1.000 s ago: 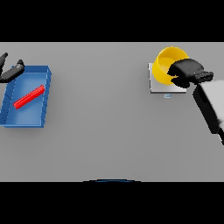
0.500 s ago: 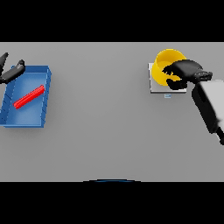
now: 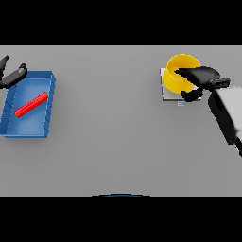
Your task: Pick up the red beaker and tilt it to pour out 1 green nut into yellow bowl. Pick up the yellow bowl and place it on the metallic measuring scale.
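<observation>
Yellow bowl (image 3: 177,72) sits on the metallic measuring scale (image 3: 165,92), far right of the table (image 3: 118,142). Your right hand (image 3: 201,78) is at the bowl's right rim, fingers curled over the wall, thumb low on the outside: opening to let go of it, as far as I can judge.

Handling: the bowl looks rigid, thin-walled and light. A rim pinch should carry it, but the smooth wall may slip or rock if you squeeze on one side only. Keep any hold on the near-right rim, fingers inside and thumb outside, and keep it level. The scale is a flat plate barely wider than the bowl, so there's little margin; I'd expect an off-centre bowl to tip off the edge.

Red beaker (image 3: 31,104) reads as a slim red bar lying diagonally in the blue tray (image 3: 47,80) at the far left, not upright. If it's a rigid cylinder, it's likely to roll; take it mid-length, across the axis.

Left hand (image 3: 13,76) is just beyond the tray's far-left corner, fingers spread, holding nothing, cut off by the frame edge.

Hard to make out:
- no green nut visible anywhere; the bowl's interior is partly covered by your hand
- can't tell which end of the beaker is the mouth
- the scale's right side is hidden under the hand and forearm
- small mark at the scale's near edge, maybe a display, unreadable
</observation>
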You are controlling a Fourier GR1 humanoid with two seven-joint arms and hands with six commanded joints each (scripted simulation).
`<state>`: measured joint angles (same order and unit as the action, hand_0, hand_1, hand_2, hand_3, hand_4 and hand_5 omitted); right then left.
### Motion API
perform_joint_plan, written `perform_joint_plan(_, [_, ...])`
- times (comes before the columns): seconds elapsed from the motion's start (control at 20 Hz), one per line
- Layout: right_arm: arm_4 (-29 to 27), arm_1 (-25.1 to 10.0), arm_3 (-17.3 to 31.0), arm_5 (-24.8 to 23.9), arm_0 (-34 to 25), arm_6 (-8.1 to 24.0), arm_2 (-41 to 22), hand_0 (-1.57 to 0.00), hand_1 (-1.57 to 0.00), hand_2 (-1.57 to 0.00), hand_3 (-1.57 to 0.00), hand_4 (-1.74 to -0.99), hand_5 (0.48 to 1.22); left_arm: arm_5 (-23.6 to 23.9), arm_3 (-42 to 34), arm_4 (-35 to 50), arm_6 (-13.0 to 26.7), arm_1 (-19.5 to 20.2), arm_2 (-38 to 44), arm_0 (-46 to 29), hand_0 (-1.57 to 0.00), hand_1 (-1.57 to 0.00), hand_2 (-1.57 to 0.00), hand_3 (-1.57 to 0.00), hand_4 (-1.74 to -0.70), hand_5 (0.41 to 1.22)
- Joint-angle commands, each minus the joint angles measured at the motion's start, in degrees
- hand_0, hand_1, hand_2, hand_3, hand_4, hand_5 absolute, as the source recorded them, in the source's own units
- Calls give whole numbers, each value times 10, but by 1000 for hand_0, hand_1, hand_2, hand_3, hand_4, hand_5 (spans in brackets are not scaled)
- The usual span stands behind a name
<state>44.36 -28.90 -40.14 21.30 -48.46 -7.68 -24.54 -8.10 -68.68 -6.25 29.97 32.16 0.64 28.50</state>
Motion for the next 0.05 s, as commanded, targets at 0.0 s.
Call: perform_joint_plan(0.0, [-1,1,-2,-1,0,7,2,-64,-63,-50,-42,-1390,779,2,-4,1,-2,-3,-1,-6,1,1,1,1,-833,760])
